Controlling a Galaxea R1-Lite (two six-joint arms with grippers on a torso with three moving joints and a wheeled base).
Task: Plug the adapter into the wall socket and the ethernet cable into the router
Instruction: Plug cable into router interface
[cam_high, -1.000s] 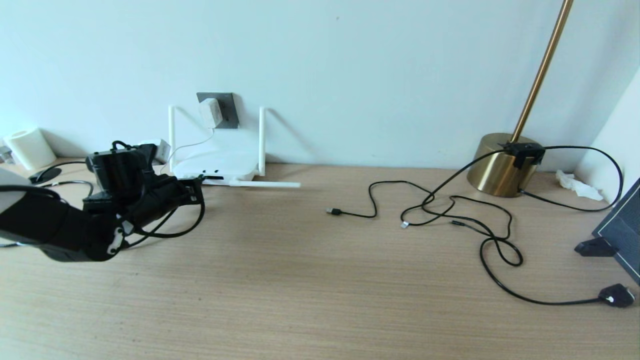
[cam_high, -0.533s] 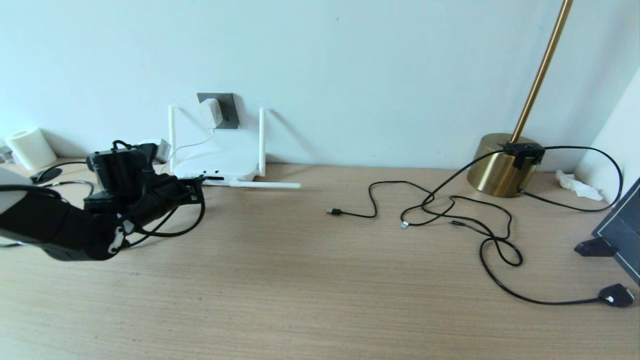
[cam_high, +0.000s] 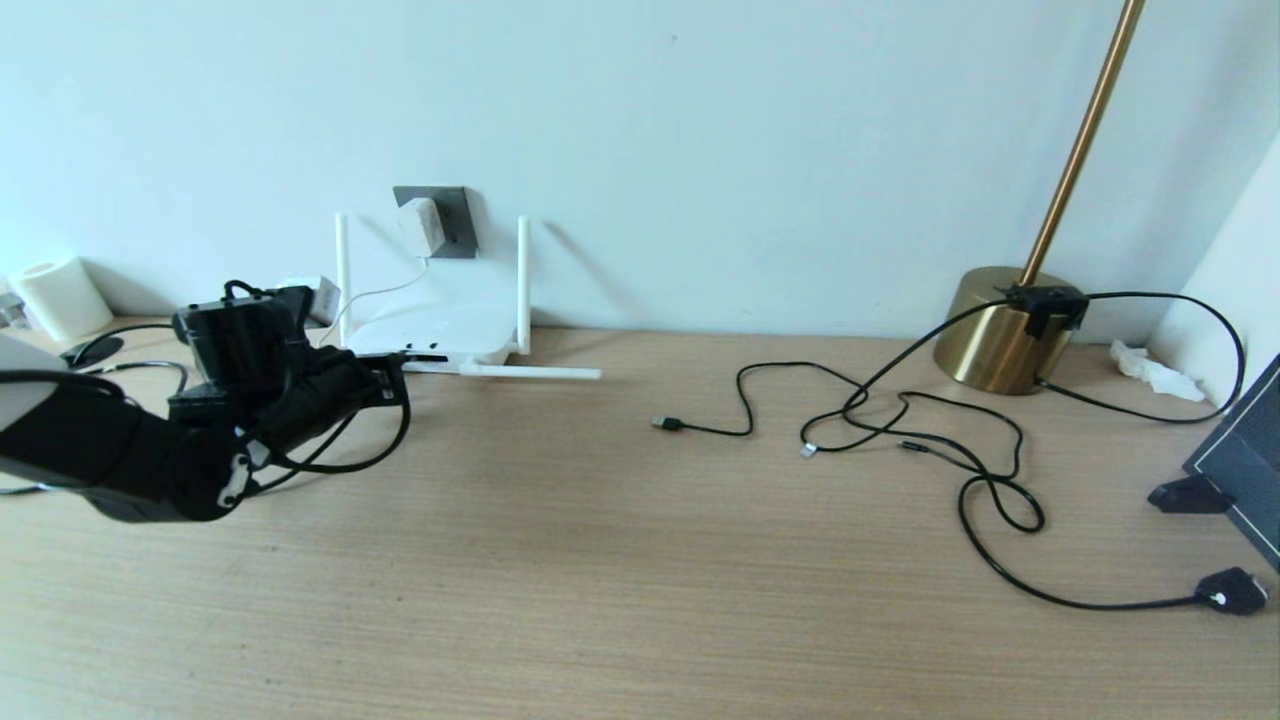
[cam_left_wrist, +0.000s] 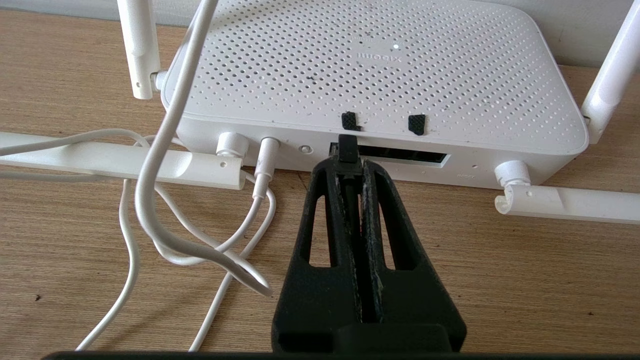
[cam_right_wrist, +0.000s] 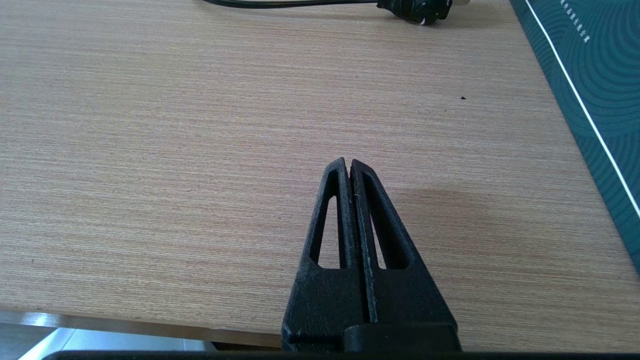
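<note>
The left gripper (cam_left_wrist: 348, 165) pinches the ethernet cable (cam_left_wrist: 352, 200), with its plug at the router (cam_left_wrist: 380, 75) port. The adapter (cam_high: 419, 226) sits in the wall socket (cam_high: 452, 222). The right gripper (cam_right_wrist: 347, 165) is pressed together over the table (cam_right_wrist: 175, 125).

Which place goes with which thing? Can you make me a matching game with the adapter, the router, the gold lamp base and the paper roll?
Things:
1. adapter
2. router
3. gold lamp base
4. paper roll

Places:
A. far right, by the wall
B. in the wall socket
C. far left, by the wall
D. on the table below the socket

Pairs: 1-B, 2-D, 3-A, 4-C
</note>
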